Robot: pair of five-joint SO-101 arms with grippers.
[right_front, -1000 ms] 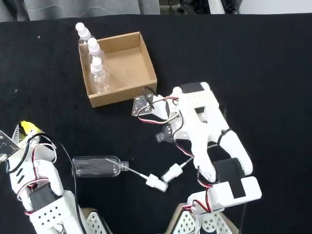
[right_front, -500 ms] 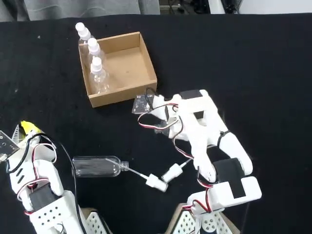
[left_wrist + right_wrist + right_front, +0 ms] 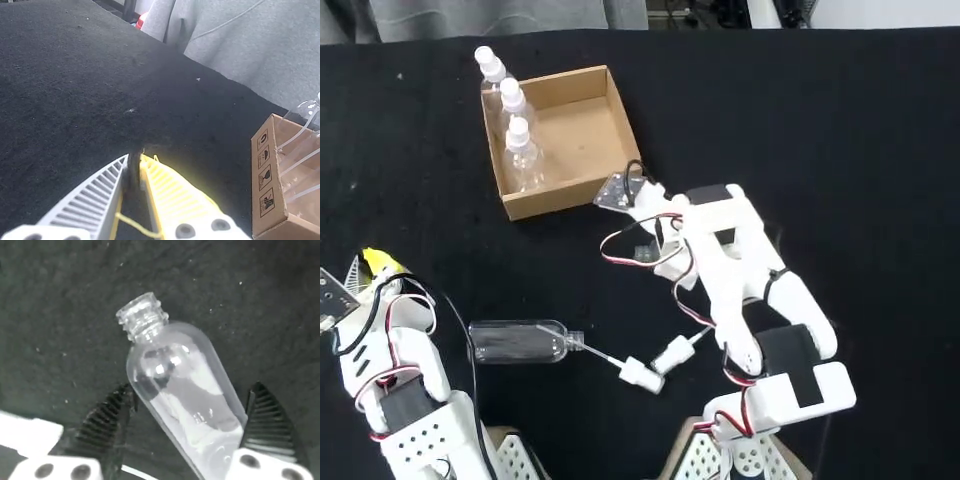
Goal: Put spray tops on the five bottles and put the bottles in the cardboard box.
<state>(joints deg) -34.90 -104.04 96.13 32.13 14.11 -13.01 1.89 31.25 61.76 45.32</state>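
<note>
An uncapped clear bottle [image 3: 180, 400] sits between the black fingers of my right gripper [image 3: 187, 415], which is open around it; the threaded neck points away from the wrist. From above, the right gripper [image 3: 645, 250] is just below the cardboard box [image 3: 620, 125]. Three capped bottles [image 3: 515, 130] stand along the box's left wall. Another bottle [image 3: 520, 342] lies on the cloth with its spray top [image 3: 640, 376] half pulled out. A loose spray top [image 3: 675, 353] lies beside it. My left gripper [image 3: 134, 160] is shut and holds nothing, at the table's left front.
Black cloth covers the table [image 3: 840, 150]. The box corner [image 3: 270, 185] and the tubes of the bottles in it are near the left gripper. Grey cloth hangs behind the table's far edge.
My right gripper has barely moved over the uncapped bottle, its wrist turning. The left arm and the lying bottle have not moved.
</note>
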